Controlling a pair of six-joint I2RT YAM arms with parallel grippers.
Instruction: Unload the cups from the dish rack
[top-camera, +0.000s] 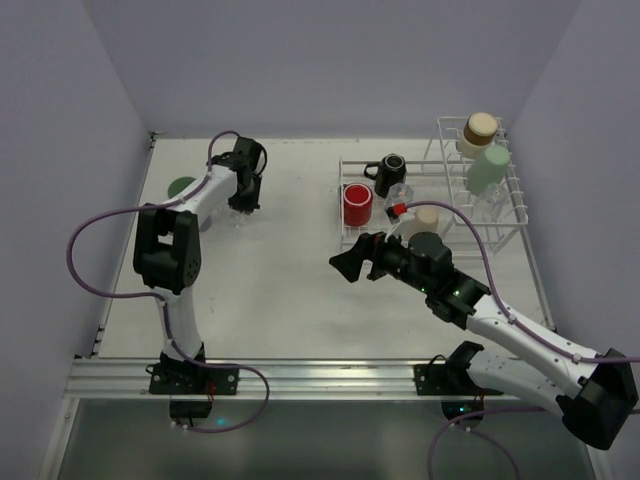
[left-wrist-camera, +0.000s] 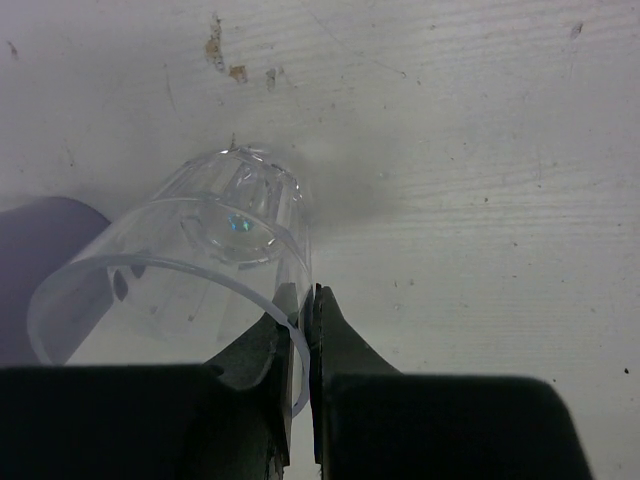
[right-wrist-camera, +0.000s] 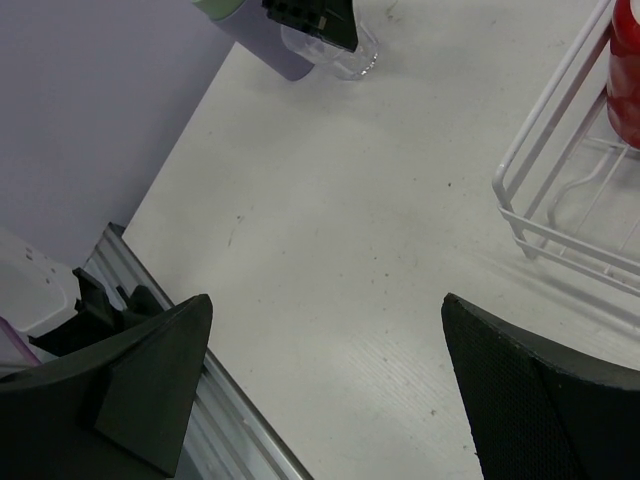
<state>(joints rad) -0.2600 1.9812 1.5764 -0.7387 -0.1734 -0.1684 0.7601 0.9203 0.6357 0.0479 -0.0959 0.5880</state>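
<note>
My left gripper (top-camera: 244, 203) is shut on the rim wall of the clear glass (left-wrist-camera: 200, 270), with one finger inside and one outside, low over the far left of the table. I cannot tell if its base touches. The lavender tumbler with green inside (top-camera: 183, 188) stands just left of it. My right gripper (top-camera: 350, 266) is open and empty, just in front of the white dish rack's near left corner. The low basket holds a red mug (top-camera: 357, 204), a black-handled mug (top-camera: 388, 172) and a cream cup (top-camera: 428, 218). The upright part holds a tan-brown cup (top-camera: 480, 128) and a pale green cup (top-camera: 488, 168).
In the right wrist view, the rack's corner (right-wrist-camera: 560, 130) and the red mug (right-wrist-camera: 625, 60) are at the right, and the tumbler (right-wrist-camera: 260, 40) and the glass (right-wrist-camera: 340, 55) are far off. The metal rail (top-camera: 300, 375) runs along the near edge. Walls close the left, back and right.
</note>
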